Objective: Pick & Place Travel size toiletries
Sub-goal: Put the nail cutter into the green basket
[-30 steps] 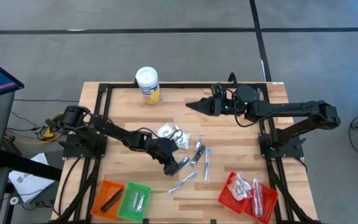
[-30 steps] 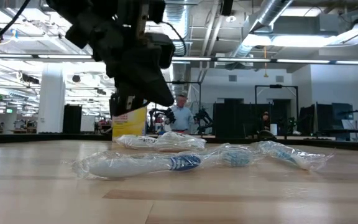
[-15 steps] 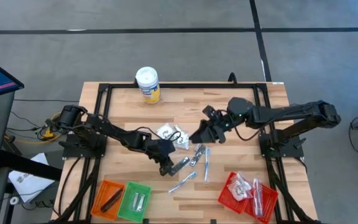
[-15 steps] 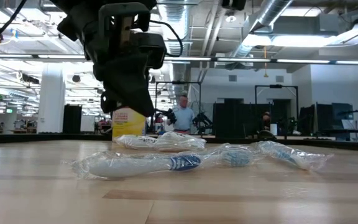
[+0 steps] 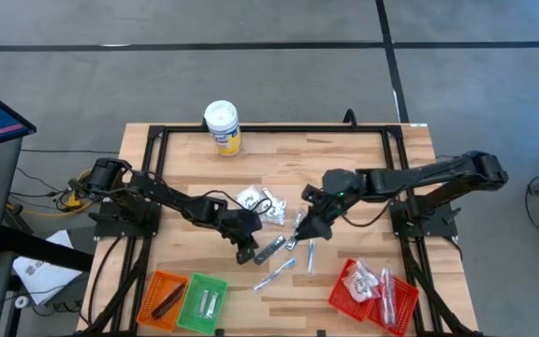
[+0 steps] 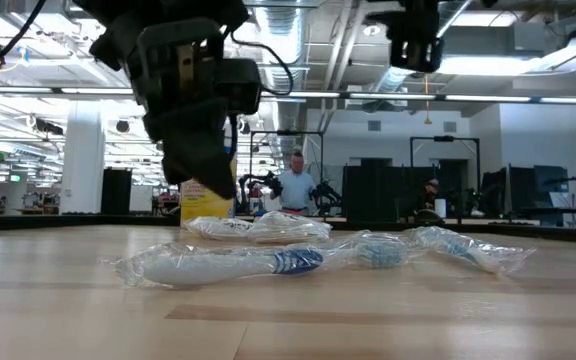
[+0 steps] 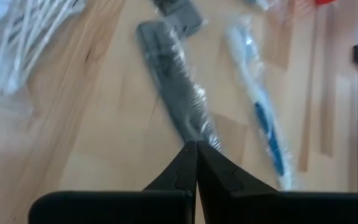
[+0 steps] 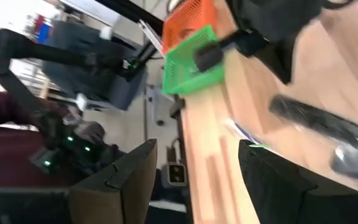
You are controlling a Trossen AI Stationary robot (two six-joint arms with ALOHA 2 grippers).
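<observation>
The travel size toiletries lie loose mid-table: a clear bag of white swabs, a wrapped dark comb and wrapped blue-and-white toothbrushes. My left gripper is shut, its tips just by the comb's end. My right gripper hangs open above the pile's right side, high in the low view, with nothing between its fingers. In the low view a toothbrush lies flat in front. My left gripper's shut fingertips stand at the wrapped comb's near end, slanting down from the table's left. I cannot tell whether they touch the wrap. The comb lies flat on the table.
A white-lidded yellow canister stands at the far edge. An orange basket and a green basket sit near left; a red basket with wrapped items sits near right. Bare wood lies far left.
My right gripper has swung from the table's far side toward the near edge and down, over the pile, staying open. My left gripper has rolled about its own axis and stayed shut beside the comb. The toiletries have not moved.
</observation>
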